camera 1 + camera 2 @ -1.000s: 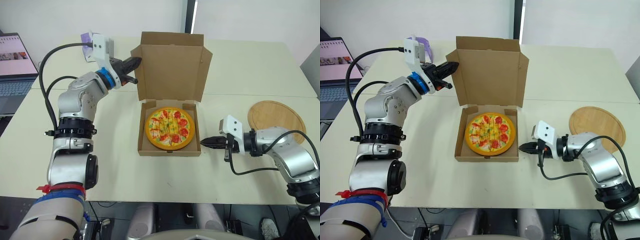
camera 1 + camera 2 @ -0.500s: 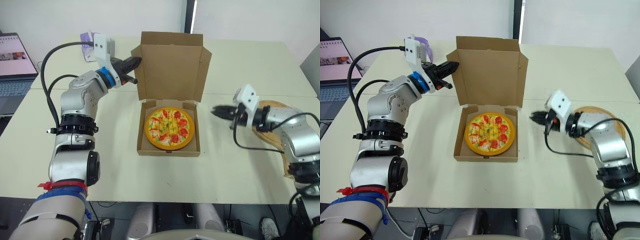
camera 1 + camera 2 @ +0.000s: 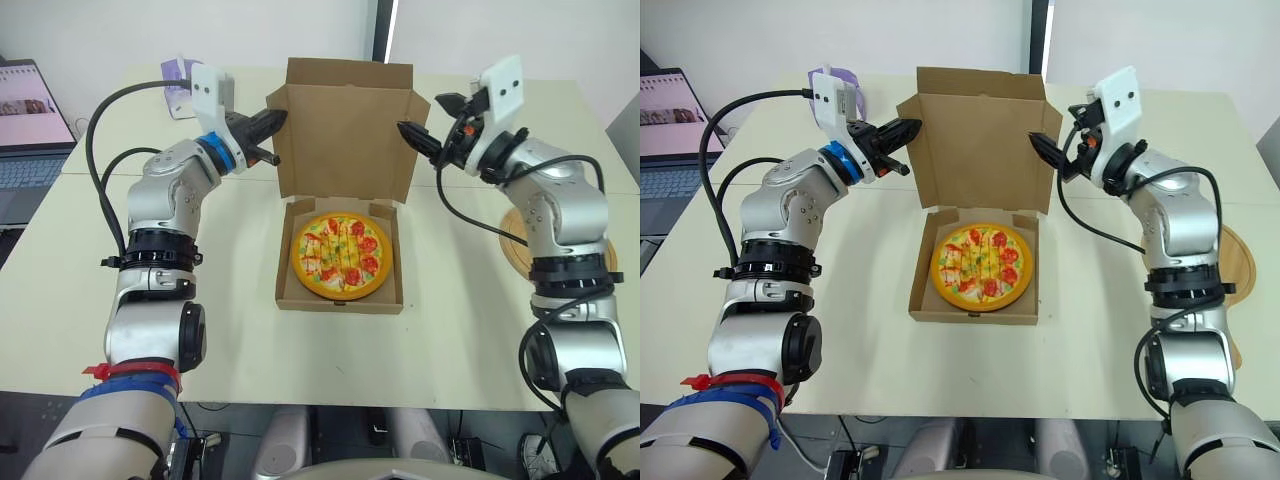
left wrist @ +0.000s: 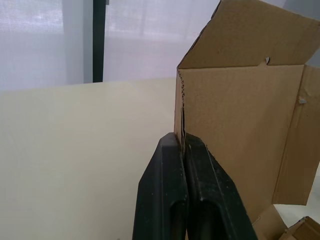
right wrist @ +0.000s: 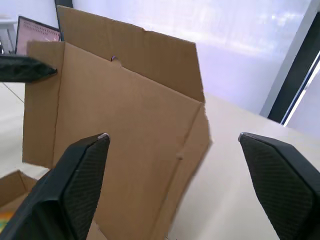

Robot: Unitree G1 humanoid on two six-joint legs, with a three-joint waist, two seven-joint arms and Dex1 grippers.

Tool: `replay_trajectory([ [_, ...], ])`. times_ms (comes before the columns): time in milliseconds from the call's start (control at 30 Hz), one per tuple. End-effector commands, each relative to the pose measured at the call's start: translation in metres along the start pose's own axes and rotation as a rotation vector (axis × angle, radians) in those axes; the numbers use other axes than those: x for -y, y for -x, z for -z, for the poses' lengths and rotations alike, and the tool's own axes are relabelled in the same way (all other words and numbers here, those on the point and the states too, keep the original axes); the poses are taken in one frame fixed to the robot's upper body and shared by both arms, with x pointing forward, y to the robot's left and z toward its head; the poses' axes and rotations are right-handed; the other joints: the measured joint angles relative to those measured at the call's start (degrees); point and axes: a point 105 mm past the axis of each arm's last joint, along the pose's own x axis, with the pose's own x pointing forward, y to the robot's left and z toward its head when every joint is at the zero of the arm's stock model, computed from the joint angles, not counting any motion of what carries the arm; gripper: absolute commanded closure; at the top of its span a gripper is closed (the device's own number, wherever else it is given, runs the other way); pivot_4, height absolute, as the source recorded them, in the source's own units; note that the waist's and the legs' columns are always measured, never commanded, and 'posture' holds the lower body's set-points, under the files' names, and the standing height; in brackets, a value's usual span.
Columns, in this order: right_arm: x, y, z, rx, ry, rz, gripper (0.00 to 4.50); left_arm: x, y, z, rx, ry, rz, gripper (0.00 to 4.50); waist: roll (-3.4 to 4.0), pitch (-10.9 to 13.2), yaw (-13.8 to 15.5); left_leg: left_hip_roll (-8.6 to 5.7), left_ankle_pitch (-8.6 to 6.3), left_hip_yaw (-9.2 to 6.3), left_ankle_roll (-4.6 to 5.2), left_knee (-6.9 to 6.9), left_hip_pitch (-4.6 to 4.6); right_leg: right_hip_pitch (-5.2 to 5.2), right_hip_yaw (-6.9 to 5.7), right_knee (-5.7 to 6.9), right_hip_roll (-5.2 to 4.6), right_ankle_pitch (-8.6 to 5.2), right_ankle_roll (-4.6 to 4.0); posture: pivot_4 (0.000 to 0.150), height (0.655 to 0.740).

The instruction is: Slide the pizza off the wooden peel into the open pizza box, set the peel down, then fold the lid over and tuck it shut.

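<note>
Cardboard lid [image 3: 345, 130] stands upright; left tool [image 3: 272, 122] is pinched tight on its left edge. Right tool [image 3: 424, 116] gapes wide beside its right edge. Peel [image 3: 1232, 262] sits mostly hidden behind the arm.

Left gripper [image 3: 268, 128] clamped lid [image 3: 345, 130] at its left flap; right gripper [image 3: 424, 114] hovered off lid's right edge (fingers spread wide).
</note>
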Motion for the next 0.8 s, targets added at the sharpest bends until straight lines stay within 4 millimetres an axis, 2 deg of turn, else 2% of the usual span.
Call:
replay_trajectory([
  [33, 0.011, -0.001, -0.016, 0.043, -0.042, 0.056, 0.02, 0.004, -0.001, -0.024, 0.070, -0.055, 0.011, 4.50, 0.00, 0.0, 0.0, 0.00, 0.00, 0.00, 0.00, 0.00, -0.01, 0.00, 0.00, 0.00, 0.00, 0.00, 0.00, 0.150, 0.7400],
  [167, 0.014, -0.001, -0.018, 0.058, -0.073, 0.063, 0.02, 0.004, 0.000, -0.022, 0.068, -0.056, 0.013, 4.50, 0.00, 0.0, 0.0, 0.00, 0.00, 0.02, 0.01, 0.00, -0.01, -0.01, 0.01, 0.01, 0.00, 0.00, 0.00, 0.150, 0.7400],
  [333, 0.011, -0.001, -0.019, 0.074, -0.123, 0.050, 1.61, 0.003, 0.001, -0.022, 0.069, -0.056, 0.010, 4.50, 0.01, 0.0, -0.2, 0.00, 0.00, 0.04, 0.01, 0.00, -0.01, -0.02, 0.02, 0.05, 0.00, 0.00, 0.00, 0.150, 0.7400],
  [400, 0.008, -0.002, -0.017, 0.068, -0.129, 0.039, 2.49, 0.003, 0.001, -0.023, 0.070, -0.058, 0.010, 4.50, 0.01, 0.0, -0.2, 0.00, 0.00, 0.04, 0.02, 0.00, 0.00, -0.02, 0.02, 0.07, 0.00, 0.00, 0.00, 0.150, 0.7400],
  [600, 0.005, -0.006, -0.009, 0.038, -0.137, 0.026, 4.48, 0.005, -0.001, -0.025, 0.074, -0.062, 0.021, 4.50, 0.01, 0.0, -0.2, 0.00, 0.00, 0.04, 0.02, 0.01, 0.00, -0.02, 0.02, 0.07, 0.00, 0.00, 0.00, 0.150, 0.7400],
  [800, 0.004, -0.009, -0.005, 0.027, -0.106, 0.007, 4.48, 0.005, 0.000, -0.025, 0.072, -0.065, 0.023, 4.50, 0.01, 0.0, -0.3, 0.00, 0.00, 0.06, 0.02, 0.02, 0.01, -0.02, 0.03, 0.09, 0.00, 0.01, 0.00, 0.150, 0.7400],
])
